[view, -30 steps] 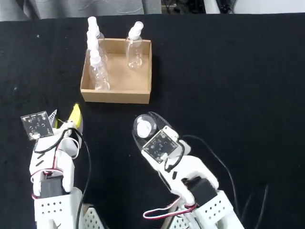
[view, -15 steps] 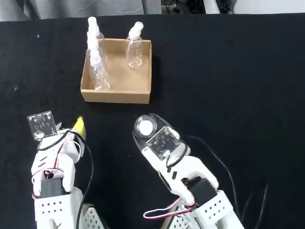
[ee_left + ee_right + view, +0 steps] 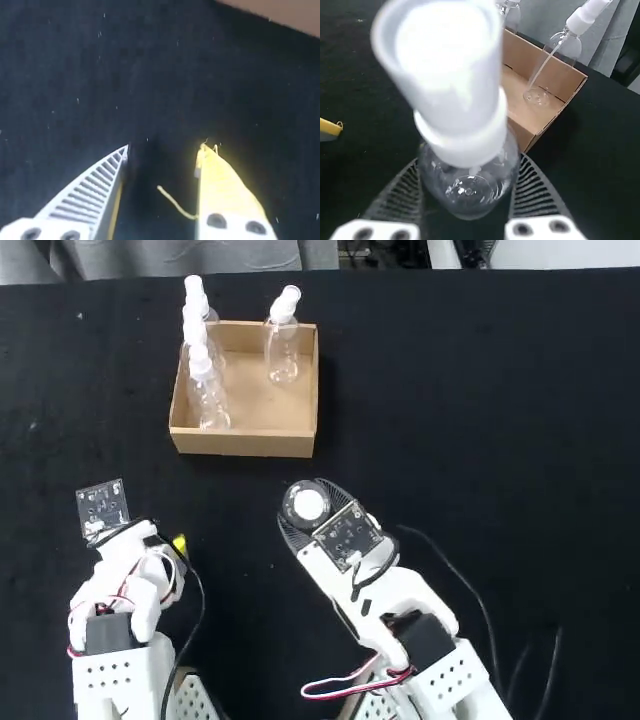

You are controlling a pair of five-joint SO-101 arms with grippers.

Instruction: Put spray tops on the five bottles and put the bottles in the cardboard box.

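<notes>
My right end effector (image 3: 468, 167) is closed on the 5th bottle (image 3: 465, 192). Its fingers press on either side of the clear body, and the bottle stands upright in my grip. A white spray top (image 3: 447, 75) is already on it. I hold it on the near side of the cardboard box (image 3: 243, 443), a little apart from the front wall. I cannot tell whether its base rests on the black counter (image 3: 480, 390) or hangs just above it.

My left end effector (image 3: 162, 150) is open and empty, over bare counter well to the left of the held bottle.

The other 4 bottles (image 3: 206, 385) stand in the box with their tops on, 3 in a row along the left wall and 1 toward the back right.

I judge that the capping is done and I am on the last step, loading this final bottle. The next move calls for a lift high enough for the base to pass over the front wall. Then I carry it forward over the free floor in the front right of the box and lower it straight down. I should let go only once it stands, and keep my fingers away from the neighbouring bottles.
</notes>
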